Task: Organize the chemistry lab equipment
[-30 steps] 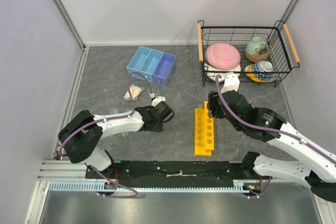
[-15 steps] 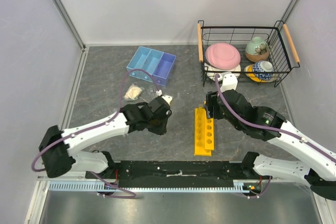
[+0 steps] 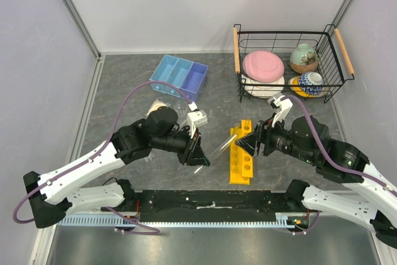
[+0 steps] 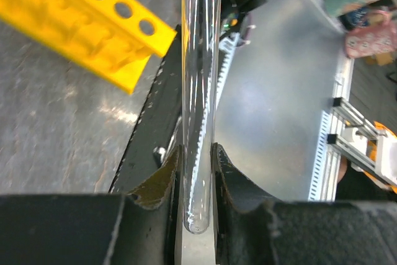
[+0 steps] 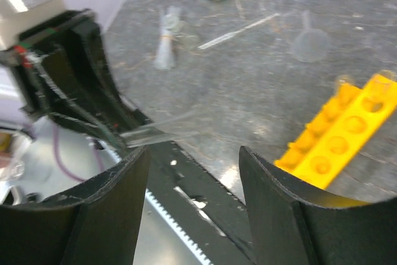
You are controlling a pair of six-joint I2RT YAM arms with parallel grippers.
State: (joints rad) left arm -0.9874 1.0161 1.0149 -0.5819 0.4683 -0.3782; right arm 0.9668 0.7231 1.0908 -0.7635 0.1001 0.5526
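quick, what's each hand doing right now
Left hand: closed on a clear test tube.
Right hand: open, holding nothing.

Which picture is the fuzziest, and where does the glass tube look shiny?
Right wrist view: the fuzziest, everything smeared, the test tube only a pale streak. Left wrist view: bright white streaks run along the test tube, and the background is soft. Top external view: sharp and evenly lit.
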